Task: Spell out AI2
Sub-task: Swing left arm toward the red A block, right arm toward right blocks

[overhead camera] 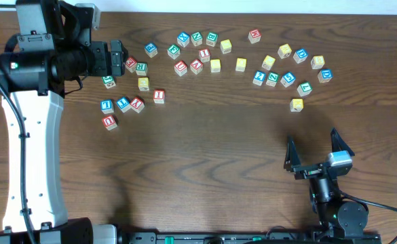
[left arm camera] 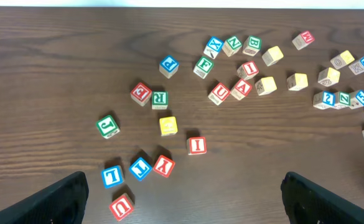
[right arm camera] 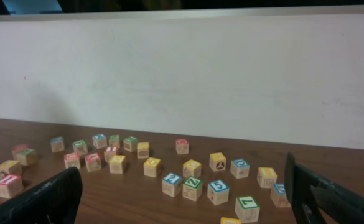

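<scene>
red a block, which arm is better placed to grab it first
Left, probably: the left gripper is open and clearly nearer the red A block; the right gripper, also open, sits much farther away.

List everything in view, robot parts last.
A block: one, red-framed, middle of the scatter.
I blocks: two, red-framed; one by the left cluster, one beside the A block.
2 block: one, blue-framed, right cluster.
Yellow-faced blocks: about eight, spread through the scatter.
Other letter blocks: many; red, blue or green frames; far half of the table.
Table: one, dark brown wood.
Left gripper: black, open, over the left cluster.
Right gripper: black, open, near edge, right side.
</scene>
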Tool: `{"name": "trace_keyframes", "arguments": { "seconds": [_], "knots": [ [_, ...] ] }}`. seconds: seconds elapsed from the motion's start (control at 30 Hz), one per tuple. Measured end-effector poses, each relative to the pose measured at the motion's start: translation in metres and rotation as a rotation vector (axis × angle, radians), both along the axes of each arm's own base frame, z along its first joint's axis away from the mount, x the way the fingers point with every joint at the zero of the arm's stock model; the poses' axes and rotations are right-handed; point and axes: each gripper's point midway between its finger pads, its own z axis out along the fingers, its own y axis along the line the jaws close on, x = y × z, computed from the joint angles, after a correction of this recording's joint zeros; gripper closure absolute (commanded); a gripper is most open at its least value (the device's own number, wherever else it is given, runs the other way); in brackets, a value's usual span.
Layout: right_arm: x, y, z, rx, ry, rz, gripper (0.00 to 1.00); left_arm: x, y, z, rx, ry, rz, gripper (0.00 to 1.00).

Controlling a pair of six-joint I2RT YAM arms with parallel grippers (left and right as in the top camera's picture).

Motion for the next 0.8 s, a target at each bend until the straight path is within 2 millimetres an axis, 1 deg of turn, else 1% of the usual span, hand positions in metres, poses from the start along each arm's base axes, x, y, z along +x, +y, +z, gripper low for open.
{"name": "trace_keyframes", "arguments": {
  "seconds": [0.1, 0.2, 0.3, 0.33, 0.37, 0.67, 0.8],
  "knots": [
    [0.000, 0.002, 0.012, -0.003, 0.002, 0.010, 0.01, 0.000, 0.000, 0.000, 0.000, 0.000, 0.000, 0.03],
    [0.004, 0.006, 0.031, -0.025, 0.016, 0.030, 0.01, 0.000, 0.000, 0.000, 0.000, 0.000, 0.000, 0.02],
    [0.014, 0.010, 0.047, -0.057, 0.083, 0.050, 0.01, 0.000, 0.000, 0.000, -0.001, 0.001, -0.001, 0.02],
    [0.021, 0.011, 0.050, -0.073, 0.132, 0.060, 0.01, 0.000, 0.000, 0.000, -0.001, 0.000, -0.001, 0.02],
    [0.025, 0.012, 0.053, -0.080, 0.145, 0.062, 0.01, 0.000, 0.000, 0.000, -0.002, 0.001, -0.002, 0.02],
    [0.084, 0.020, 0.055, -0.162, 0.597, 0.138, 0.01, 0.000, -0.001, 0.000, -0.003, 0.000, -0.003, 0.02],
    [0.101, 0.022, 0.057, -0.169, 0.765, 0.164, 0.01, 0.000, -0.001, 0.000, -0.003, 0.000, -0.003, 0.02]
  ]
}}
